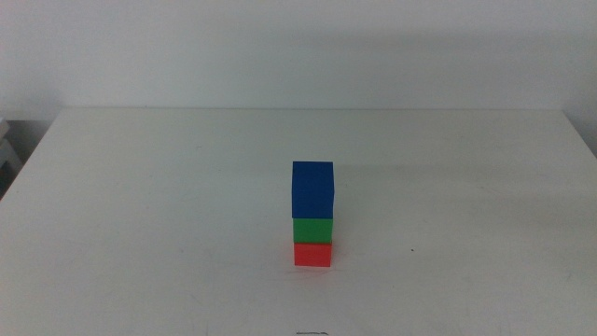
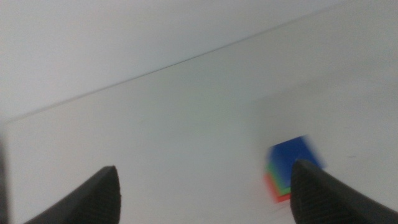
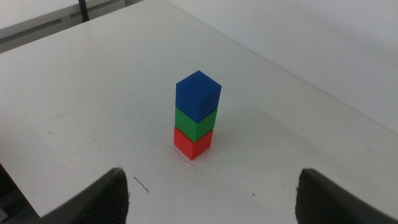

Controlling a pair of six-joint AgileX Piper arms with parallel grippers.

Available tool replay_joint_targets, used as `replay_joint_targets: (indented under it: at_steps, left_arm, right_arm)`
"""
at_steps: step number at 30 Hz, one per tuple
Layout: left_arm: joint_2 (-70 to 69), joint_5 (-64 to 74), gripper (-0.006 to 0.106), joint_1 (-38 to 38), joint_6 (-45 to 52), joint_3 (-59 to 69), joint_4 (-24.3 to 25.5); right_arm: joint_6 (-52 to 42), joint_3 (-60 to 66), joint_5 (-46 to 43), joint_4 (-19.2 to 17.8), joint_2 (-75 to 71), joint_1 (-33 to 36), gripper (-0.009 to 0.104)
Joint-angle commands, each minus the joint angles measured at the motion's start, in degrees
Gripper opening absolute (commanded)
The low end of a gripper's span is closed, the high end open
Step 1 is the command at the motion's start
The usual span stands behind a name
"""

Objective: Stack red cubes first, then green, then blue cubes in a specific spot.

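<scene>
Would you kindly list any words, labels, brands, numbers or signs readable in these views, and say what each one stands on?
None: no text, label, brand, number or sign is readable in any view.
The small matte red cube, green cube and blue cube show plain faces.
The white tabletop carries only faint specks and scuffs, not writing.
The left wrist view is blurred.

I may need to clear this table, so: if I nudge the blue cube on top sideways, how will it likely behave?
The blue cube has flat matte faces, so it would probably slide rather than roll. It sits on the green cube, itself on the red cube; a push may topple this narrow stack. Both the left claw and right claw are open, well clear.
</scene>
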Motion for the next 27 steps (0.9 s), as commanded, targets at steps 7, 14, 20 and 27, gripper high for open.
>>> replay_joint_targets:
  at_steps: [7,14,20,27]
  left_arm:
    - [-16.1,-5.8,0.094,20.7,6.9,14.8,-10.0]
    - [-24.6,-11.2,0.094,27.3,6.8,23.3,-12.6]
    - [-27.2,-11.2,0.094,27.3,6.7,23.7,-12.6]
    - [-27.9,-11.0,0.094,27.3,6.7,24.7,-10.8]
  right_arm:
    - [-0.7,-1.3,-4.1,-0.7,0.3,-0.3,0.094]
    - [-0.7,-1.3,-4.1,-0.7,0.3,-0.3,0.094]
    - [-0.7,-1.3,-4.1,-0.7,0.3,-0.3,0.094]
    - [-0.7,-1.3,-4.1,-0.7,0.3,-0.3,0.094]
